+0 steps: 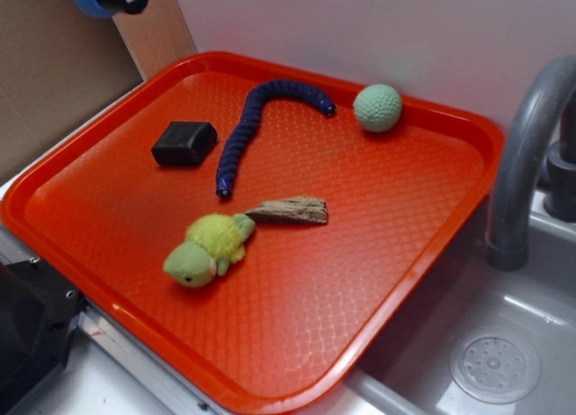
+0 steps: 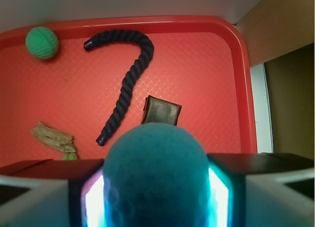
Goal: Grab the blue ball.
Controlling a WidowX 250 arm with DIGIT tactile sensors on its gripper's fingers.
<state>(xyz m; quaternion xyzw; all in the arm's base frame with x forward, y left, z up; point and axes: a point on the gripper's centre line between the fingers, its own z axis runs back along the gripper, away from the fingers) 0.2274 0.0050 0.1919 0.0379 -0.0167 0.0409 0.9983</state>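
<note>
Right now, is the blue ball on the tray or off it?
Off it. The blue ball sits clamped between the gripper fingers, above the red tray.

Red tray (image 1: 423, 208) with snake toy (image 1: 243, 131), green ball (image 1: 377, 107), black block (image 1: 184, 143).

Blue ball (image 2: 155, 175) between hand (image 2: 155, 187) fingers

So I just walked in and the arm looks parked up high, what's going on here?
The gripper is raised above the red tray, and the wrist view shows the blue ball clamped between its fingers. Everything else lies on the tray: the green ball, the dark-blue rope toy, a black block, a piece of wood and a yellow-green plush. The grab looks done.
</note>
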